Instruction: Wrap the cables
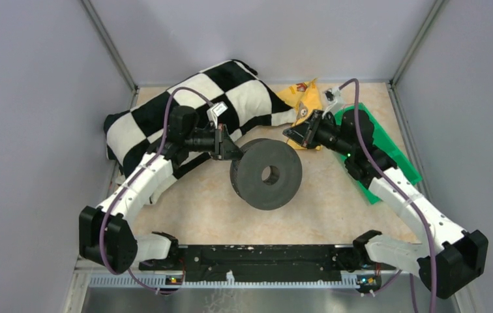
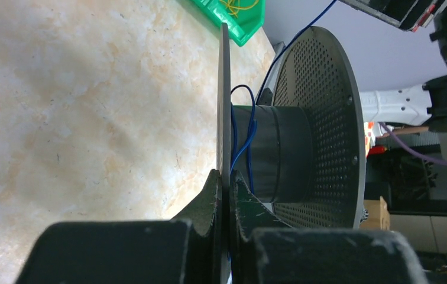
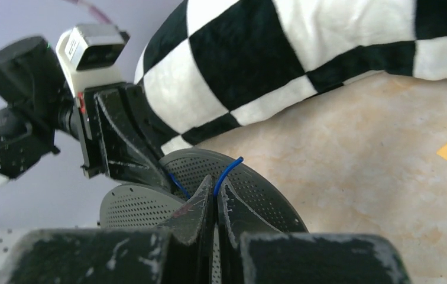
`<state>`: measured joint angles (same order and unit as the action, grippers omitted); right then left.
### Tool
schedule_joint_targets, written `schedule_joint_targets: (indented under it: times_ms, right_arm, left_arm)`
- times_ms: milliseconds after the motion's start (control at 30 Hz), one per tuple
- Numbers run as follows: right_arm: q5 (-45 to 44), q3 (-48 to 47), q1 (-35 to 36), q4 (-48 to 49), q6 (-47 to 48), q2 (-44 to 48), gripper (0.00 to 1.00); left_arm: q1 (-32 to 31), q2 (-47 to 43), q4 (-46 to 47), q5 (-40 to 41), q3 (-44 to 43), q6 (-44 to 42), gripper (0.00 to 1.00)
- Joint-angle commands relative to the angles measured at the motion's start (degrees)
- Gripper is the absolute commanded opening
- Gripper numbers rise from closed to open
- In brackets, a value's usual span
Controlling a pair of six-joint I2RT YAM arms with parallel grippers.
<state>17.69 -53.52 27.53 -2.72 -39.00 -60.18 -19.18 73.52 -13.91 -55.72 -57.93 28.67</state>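
A dark grey spool (image 1: 267, 173) with perforated flanges is held up over mid-table. My left gripper (image 1: 232, 150) is shut on the rim of one flange (image 2: 224, 106); in the left wrist view the jaws (image 2: 229, 177) pinch that thin disc. A thin blue cable (image 2: 242, 133) loops loosely round the spool's hub (image 2: 280, 154). My right gripper (image 1: 294, 134) sits just behind the spool's right side, shut on the cable's free end (image 3: 227, 171), which pokes up between its fingertips (image 3: 214, 188). The cable is too fine to see in the top view.
A black-and-white checkered cloth (image 1: 185, 111) lies at the back left, under the left arm. Yellow pieces (image 1: 302, 94) lie at the back. A green tray (image 1: 377, 140) lies under the right arm; it holds yellow wire (image 2: 239, 7). Grey walls close in three sides.
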Motion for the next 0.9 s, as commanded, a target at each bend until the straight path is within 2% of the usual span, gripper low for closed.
schedule_joint_targets:
  times_ms: [0, 167, 500, 667, 867]
  right_arm:
    - [12.43, -6.54, 1.11, -4.55, 8.35, -2.6, 0.0]
    - [14.73, -10.5, 3.68, -8.5, 12.27, -6.57, 0.0]
    - [17.21, -14.6, 9.21, -7.96, 14.07, -12.65, 0.0]
    - [27.09, -14.81, 9.35, -6.78, 16.15, -14.59, 0.0]
    - [39.67, -13.54, 9.4, -8.02, 22.34, -15.54, 0.0]
  left_arm:
    - [-0.19, -1.02, 0.01, -5.75, -3.93, -5.6, 0.0]
    - [-1.58, 0.42, -1.0, -6.29, -4.83, -7.26, 0.0]
    - [-5.23, 2.59, -0.66, -5.9, -5.47, -7.87, 0.0]
    - [-6.03, 2.13, -0.23, -6.43, -5.96, -10.49, 0.0]
    - [-6.2, 0.39, 0.86, -10.52, -5.09, -17.52, 0.0]
